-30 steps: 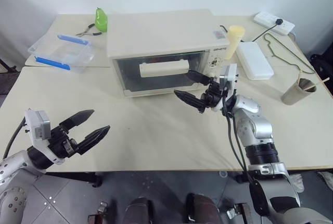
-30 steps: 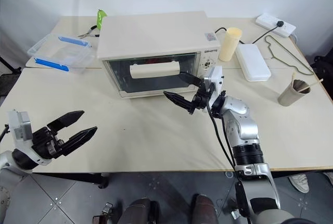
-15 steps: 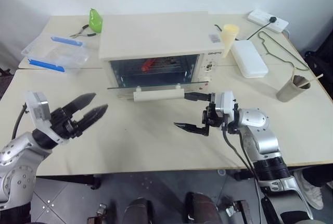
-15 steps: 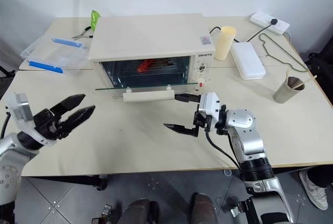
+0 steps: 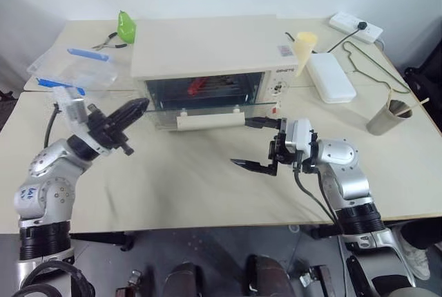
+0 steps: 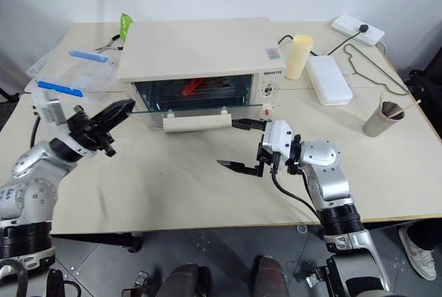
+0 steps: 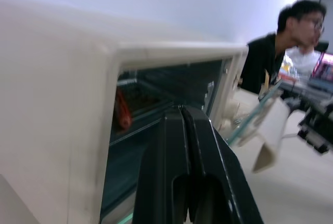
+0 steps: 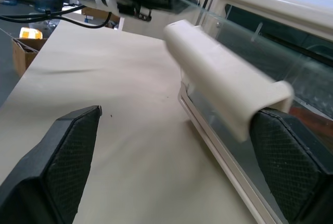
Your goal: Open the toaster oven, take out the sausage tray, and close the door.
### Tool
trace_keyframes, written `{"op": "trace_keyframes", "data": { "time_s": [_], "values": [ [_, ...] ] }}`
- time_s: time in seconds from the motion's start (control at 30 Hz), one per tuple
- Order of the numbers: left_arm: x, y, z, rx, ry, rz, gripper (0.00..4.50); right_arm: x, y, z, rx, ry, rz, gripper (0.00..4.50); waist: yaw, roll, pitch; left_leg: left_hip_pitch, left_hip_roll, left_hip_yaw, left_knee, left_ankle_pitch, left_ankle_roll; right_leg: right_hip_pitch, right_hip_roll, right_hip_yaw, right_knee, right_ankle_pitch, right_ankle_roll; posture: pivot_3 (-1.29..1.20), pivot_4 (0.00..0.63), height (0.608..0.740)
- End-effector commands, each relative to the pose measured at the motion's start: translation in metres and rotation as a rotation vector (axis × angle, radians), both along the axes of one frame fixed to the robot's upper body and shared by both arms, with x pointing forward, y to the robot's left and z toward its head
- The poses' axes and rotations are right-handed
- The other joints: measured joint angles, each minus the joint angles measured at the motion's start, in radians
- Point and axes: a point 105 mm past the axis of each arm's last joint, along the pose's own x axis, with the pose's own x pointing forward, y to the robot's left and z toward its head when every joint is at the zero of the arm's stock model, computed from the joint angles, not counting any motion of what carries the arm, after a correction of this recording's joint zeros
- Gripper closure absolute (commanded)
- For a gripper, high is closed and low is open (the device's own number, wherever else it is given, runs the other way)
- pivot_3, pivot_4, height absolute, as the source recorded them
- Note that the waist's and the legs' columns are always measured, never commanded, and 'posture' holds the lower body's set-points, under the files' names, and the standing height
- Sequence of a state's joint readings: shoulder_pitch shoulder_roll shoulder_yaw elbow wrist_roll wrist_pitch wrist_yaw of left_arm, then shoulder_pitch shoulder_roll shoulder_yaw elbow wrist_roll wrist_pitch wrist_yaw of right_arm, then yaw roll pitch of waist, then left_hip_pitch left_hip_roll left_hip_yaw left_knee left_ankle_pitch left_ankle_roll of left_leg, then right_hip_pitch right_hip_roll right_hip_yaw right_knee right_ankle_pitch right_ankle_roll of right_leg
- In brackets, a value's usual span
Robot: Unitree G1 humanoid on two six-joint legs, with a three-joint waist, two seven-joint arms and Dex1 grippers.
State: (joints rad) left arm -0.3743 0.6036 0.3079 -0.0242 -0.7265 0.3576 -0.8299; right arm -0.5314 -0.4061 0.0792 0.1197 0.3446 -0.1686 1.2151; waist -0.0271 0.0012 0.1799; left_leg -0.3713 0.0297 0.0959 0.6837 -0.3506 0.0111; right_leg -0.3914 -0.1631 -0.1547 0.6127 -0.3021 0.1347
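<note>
The cream-white toaster oven [image 5: 207, 45] stands mid-table with its glass door [image 5: 207, 108] swung partly down, bar handle [image 5: 209, 121] toward me. Inside, a red sausage [image 5: 195, 88] lies on the sausage tray [image 6: 207, 92], which is mostly hidden in the dark cavity. My left gripper [image 5: 140, 106] is shut and empty, its tip by the door's left front corner. The left wrist view looks along it [image 7: 180, 110] into the oven at the sausage [image 7: 122, 112]. My right gripper [image 5: 252, 144] stands wide open just right of the handle [image 8: 223, 86], holding nothing.
A clear plastic box with blue clips [image 5: 72, 69] sits at the left rear beside a green object [image 5: 126, 26]. Right of the oven are a cream cup [image 5: 304, 52], a flat white box [image 5: 331, 79], a power strip [image 5: 356, 26] and a paper cup [image 5: 387, 119]. A person [image 7: 291, 31] sits behind.
The door, upright a second ago, came down as my right gripper drew back, then stayed. My left gripper shut and moved forward and up to the door's left corner.
</note>
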Motion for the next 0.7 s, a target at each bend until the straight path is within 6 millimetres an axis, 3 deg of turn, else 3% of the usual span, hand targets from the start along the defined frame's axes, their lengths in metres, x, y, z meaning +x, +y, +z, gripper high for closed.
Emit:
{"op": "trace_keyframes", "data": {
  "time_s": [0.03, 0.13, 0.33, 0.43, 0.5, 0.57, 0.7],
  "values": [
    [-0.003, -0.016, -0.002, 0.066, -0.024, -0.074, 4.47, -0.005, -0.002, 0.007, -0.003, -0.050, 0.000, 0.00, 0.004, 0.000, 0.000, 0.000, 0.000, 0.000, 0.000, 0.000, 0.000, 0.000, 0.000, 0.000, 0.000, 0.000, 0.000, 0.00, 0.150, 0.740],
    [-0.003, -0.024, -0.013, 0.104, -0.004, -0.115, 4.47, -0.008, -0.019, -0.004, -0.037, -0.027, -0.060, 0.00, 0.018, 0.000, 0.000, 0.000, -0.001, 0.000, 0.001, 0.000, 0.000, 0.001, 0.000, 0.000, 0.000, 0.000, 0.000, 0.00, 0.150, 0.740],
    [-0.006, -0.028, -0.039, 0.176, 0.046, -0.133, 4.47, -0.025, -0.089, -0.046, -0.162, 0.068, -0.301, 0.00, 0.047, -0.001, 0.000, -0.001, -0.001, 0.003, 0.001, 0.000, 0.000, 0.002, -0.001, -0.001, -0.002, 0.000, 0.000, 0.00, 0.150, 0.740],
    [-0.006, -0.028, -0.044, 0.184, 0.052, -0.126, 4.47, -0.029, -0.103, -0.051, -0.193, 0.076, -0.346, 0.00, 0.043, -0.002, 0.001, -0.001, -0.001, 0.007, 0.001, 0.001, 0.001, 0.002, 0.000, -0.001, -0.002, 0.000, 0.000, 0.00, 0.150, 0.740],
    [-0.001, -0.026, -0.055, 0.218, 0.069, -0.082, 4.47, -0.030, -0.115, -0.050, -0.195, 0.075, -0.399, 0.00, 0.037, -0.002, 0.001, 0.001, 0.000, 0.009, 0.001, 0.002, 0.000, 0.002, 0.000, 0.000, -0.002, 0.000, 0.000, 0.00, 0.150, 0.740],
    [0.000, -0.029, -0.072, 0.288, 0.090, -0.063, 4.47, -0.021, -0.123, -0.029, -0.182, -0.008, -0.481, 0.00, 0.034, -0.002, 0.001, 0.002, 0.000, 0.009, 0.001, 0.003, 0.000, 0.002, 0.000, 0.001, -0.001, 0.000, -0.001, 0.00, 0.150, 0.740],
    [0.003, -0.032, -0.088, 0.359, 0.086, -0.028, 4.47, -0.008, -0.103, -0.003, -0.188, -0.141, -0.480, 0.00, 0.023, -0.002, 0.001, 0.001, 0.000, 0.008, 0.001, 0.003, 0.000, -0.001, 0.000, 0.004, -0.001, 0.000, -0.001, 0.00, 0.150, 0.740]
  ]
}}
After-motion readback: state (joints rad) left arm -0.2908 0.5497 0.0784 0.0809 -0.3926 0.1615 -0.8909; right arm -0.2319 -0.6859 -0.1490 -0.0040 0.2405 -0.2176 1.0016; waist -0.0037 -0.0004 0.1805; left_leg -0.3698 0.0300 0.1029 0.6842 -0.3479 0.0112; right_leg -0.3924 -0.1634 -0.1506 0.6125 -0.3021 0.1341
